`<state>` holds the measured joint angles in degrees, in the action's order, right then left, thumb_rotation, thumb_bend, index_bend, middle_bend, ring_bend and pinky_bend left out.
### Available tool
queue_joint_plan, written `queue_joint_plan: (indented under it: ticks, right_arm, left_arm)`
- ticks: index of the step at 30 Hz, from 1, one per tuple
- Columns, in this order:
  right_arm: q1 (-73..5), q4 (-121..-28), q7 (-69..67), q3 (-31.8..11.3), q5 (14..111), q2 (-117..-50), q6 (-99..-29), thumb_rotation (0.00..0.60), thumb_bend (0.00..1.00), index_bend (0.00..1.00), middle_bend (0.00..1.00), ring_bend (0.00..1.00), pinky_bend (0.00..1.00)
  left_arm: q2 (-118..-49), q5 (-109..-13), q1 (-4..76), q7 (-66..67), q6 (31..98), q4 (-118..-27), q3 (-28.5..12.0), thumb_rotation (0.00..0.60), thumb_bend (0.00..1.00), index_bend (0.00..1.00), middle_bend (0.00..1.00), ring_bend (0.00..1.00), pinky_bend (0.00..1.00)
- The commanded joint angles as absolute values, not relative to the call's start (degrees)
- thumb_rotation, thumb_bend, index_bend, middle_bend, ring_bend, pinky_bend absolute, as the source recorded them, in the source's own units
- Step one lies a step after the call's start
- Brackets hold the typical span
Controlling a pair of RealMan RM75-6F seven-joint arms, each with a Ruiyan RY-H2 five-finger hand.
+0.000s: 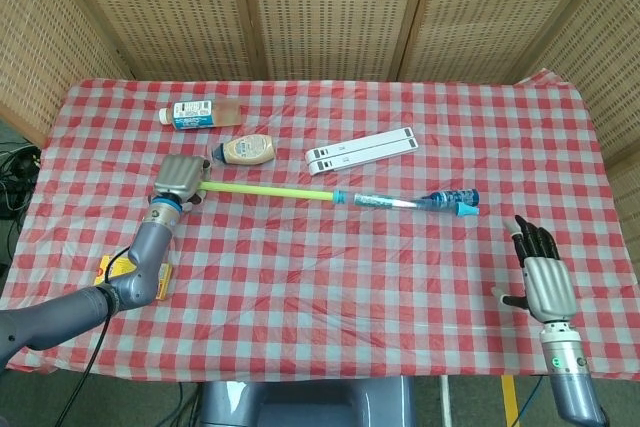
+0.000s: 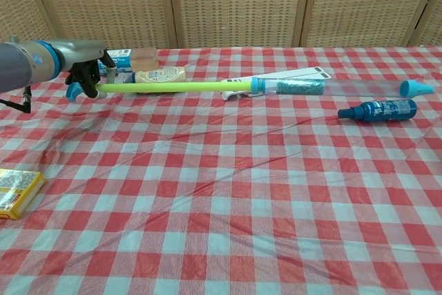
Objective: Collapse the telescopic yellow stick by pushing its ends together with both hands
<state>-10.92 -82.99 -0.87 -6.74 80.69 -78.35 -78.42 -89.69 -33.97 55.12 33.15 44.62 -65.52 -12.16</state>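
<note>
The telescopic stick has a yellow section (image 1: 268, 190) (image 2: 173, 87), a clear tube section (image 2: 331, 88) and a blue cap (image 1: 466, 210) (image 2: 416, 88) at its right end. It is fully extended and hangs roughly level above the cloth. My left hand (image 1: 178, 179) (image 2: 86, 74) grips its left end at the table's left side. A little way from the stick's right end, my right hand (image 1: 543, 277) hovers at the front right edge of the table, fingers spread and holding nothing; only the head view shows it.
A blue bottle (image 1: 440, 198) (image 2: 378, 110) lies under the stick's right end. Behind the stick lie a white flat stand (image 1: 360, 150) (image 2: 290, 75), a sauce bottle (image 1: 245, 150) (image 2: 160, 74) and a blue-labelled bottle (image 1: 200, 112). A yellow box (image 2: 17, 191) sits front left.
</note>
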Motion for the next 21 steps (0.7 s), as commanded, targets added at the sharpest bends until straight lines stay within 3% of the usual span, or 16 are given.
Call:
queue_joint_plan:
  ticks: [1,4,8,11,12,17,21]
  right_arm:
    - [-11.7,-84.7,-0.2,-7.9,81.0,-77.9,-78.9,0.600,0.17,0.02,0.00,0.00,0.00]
    - [-12.6,-86.3,2.4,-9.5,81.1,-78.0,-80.0,0.600,0.17,0.12,0.05,0.02,0.00]
    - [-14.1,-88.2,8.3,-11.6,80.7,-78.3,-81.0,0.600,0.18,0.19,0.24,0.20,0.01]
    - [-15.7,-90.5,13.1,-13.4,79.8,-78.4,-80.9,0.600,0.18,0.23,0.44,0.44,0.11]
    - [-16.4,-91.6,14.6,-14.1,79.3,-78.4,-80.5,0.600,0.18,0.23,0.45,0.45,0.12]
    - [-19.7,-96.9,20.7,-17.0,75.1,-77.4,-76.9,0.600,0.19,0.26,0.70,0.71,0.28]
    - [-22.5,-100.6,25.4,-19.0,71.7,-76.7,-74.5,0.600,0.23,0.30,0.83,0.83,0.37]
  left_arm:
    - [-86.6,-33.7,54.4,34.1,47.5,-69.9,-12.4,0.600,0.46,0.75,0.88,0.81,0.69]
    - [-85.4,-33.1,54.4,34.7,48.6,-72.0,-12.5,0.600,0.46,0.75,0.88,0.81,0.69]
    - [-84.3,-32.1,54.4,35.4,49.6,-74.2,-12.5,0.600,0.46,0.75,0.88,0.81,0.69]
    - [-83.4,-31.1,54.5,36.2,50.5,-76.1,-12.5,0.600,0.47,0.75,0.88,0.81,0.69]
    - [-83.0,-30.8,54.5,36.5,50.9,-76.8,-12.5,0.600,0.47,0.75,0.88,0.81,0.69]
    - [-81.5,-29.5,54.7,38.1,52.6,-79.9,-12.4,0.600,0.46,0.75,0.88,0.81,0.69]
    - [-80.2,-28.5,54.9,39.5,54.3,-82.6,-12.1,0.600,0.46,0.75,0.88,0.81,0.69]
